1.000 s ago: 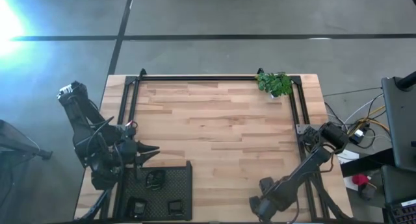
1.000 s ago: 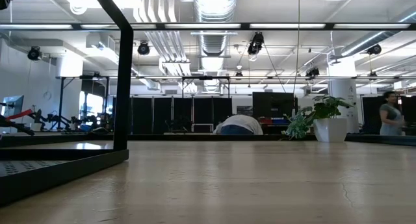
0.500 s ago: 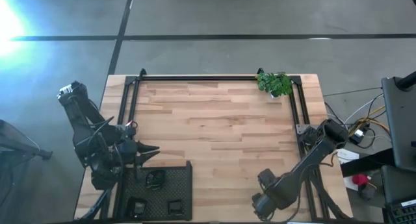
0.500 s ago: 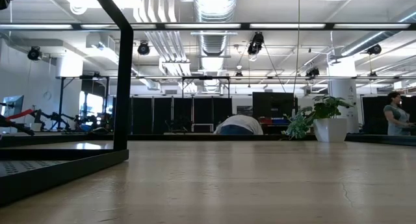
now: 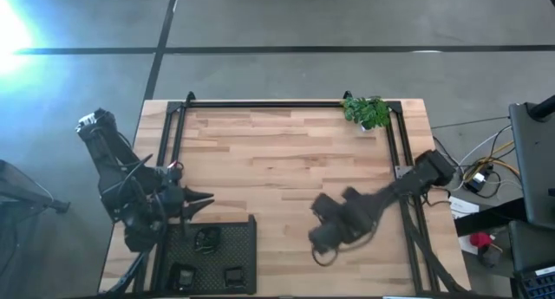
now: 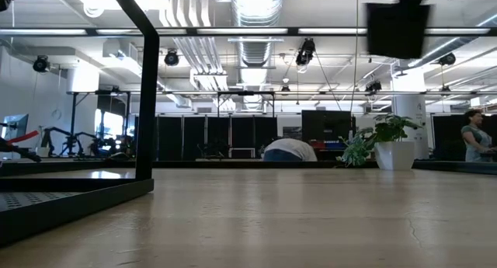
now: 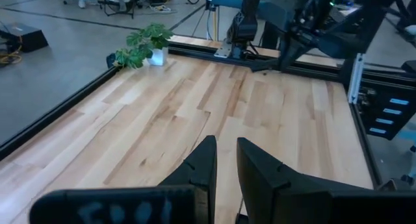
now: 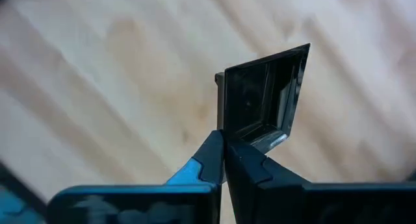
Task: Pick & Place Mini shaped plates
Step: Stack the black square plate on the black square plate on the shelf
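My right gripper [image 5: 328,231] hangs over the middle of the wooden table, blurred in the high view. It is shut on a small black square plate [image 8: 266,94]. A dark blurred shape [image 6: 396,23] of that arm shows at the top of the low view. Three more mini plates [image 5: 205,238] [image 5: 182,273] [image 5: 232,275] lie in the black mesh tray [image 5: 245,247] at the table's near left. My left gripper [image 5: 204,198] waits just past the tray's far edge. Its fingers [image 7: 224,162] are a narrow gap apart and hold nothing. My right gripper pinches the square plate by one edge of its rim [image 8: 224,130] between its two fingertips. The plate stands on edge beyond the fingers, its hollow face toward the wrist camera. It is lifted clear above the wood.
A black metal frame [image 5: 260,104] runs around the table top, with a post [image 6: 147,89] near the tray [image 6: 46,202]. A small green plant [image 5: 366,111] stands at the far right corner. Bare wood [image 5: 277,169] lies between the arms. People show in the room behind.
My right arm has swung from the table's near right corner toward the table's middle, moving left and away from the near edge, fast enough to blur. It now shows at the top of the low view. My left arm has kept still.
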Robot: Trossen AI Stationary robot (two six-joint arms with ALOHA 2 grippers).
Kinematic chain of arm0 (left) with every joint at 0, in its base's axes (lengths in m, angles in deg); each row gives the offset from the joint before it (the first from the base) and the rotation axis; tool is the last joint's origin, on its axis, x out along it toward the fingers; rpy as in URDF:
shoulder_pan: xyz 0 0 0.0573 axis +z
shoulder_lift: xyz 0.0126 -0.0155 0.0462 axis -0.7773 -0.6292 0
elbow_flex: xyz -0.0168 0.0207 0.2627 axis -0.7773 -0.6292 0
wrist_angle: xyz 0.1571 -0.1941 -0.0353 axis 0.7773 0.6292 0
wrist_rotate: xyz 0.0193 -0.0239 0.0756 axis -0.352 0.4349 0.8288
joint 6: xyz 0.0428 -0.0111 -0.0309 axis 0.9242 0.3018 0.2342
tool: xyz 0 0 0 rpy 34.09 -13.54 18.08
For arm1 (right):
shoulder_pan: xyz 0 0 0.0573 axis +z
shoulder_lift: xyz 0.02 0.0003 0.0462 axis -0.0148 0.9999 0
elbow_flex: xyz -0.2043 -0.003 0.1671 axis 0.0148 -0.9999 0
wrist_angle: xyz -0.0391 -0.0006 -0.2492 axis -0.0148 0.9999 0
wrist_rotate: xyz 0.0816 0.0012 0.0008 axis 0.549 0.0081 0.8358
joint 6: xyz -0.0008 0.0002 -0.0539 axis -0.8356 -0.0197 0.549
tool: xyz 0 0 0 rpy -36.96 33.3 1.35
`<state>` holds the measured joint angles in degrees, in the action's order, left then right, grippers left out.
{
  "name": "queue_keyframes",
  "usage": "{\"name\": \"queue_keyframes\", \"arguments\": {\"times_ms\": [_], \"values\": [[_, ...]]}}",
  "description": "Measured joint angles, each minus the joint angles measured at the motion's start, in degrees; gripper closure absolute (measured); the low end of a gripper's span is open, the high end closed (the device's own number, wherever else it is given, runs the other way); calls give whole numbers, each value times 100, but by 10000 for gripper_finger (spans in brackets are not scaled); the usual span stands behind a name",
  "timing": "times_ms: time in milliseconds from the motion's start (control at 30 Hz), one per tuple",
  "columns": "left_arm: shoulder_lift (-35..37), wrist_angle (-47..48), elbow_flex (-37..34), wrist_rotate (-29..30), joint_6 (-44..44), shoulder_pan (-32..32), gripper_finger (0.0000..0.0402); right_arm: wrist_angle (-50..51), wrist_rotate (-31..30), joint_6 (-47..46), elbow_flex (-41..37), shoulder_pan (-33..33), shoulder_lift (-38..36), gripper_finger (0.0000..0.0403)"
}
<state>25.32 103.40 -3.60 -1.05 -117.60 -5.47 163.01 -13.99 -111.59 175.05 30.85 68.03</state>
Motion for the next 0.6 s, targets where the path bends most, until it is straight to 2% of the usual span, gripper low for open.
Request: {"name": "queue_keyframes", "arguments": {"times_ms": [200,367,433,600], "values": [[17,-4,0,-40,222,269,348,-434,-611,2012,407,-697,0,394],[50,-82,0,-532,390,730,348,-1414,-764,3894,804,-1186,4,394],[38,-140,15,-706,889,934,348,-1879,-763,4759,905,-1324,10,394],[-4,-922,98,-852,2943,1419,348,-2780,-548,6755,1061,-1530,13,394]]}}
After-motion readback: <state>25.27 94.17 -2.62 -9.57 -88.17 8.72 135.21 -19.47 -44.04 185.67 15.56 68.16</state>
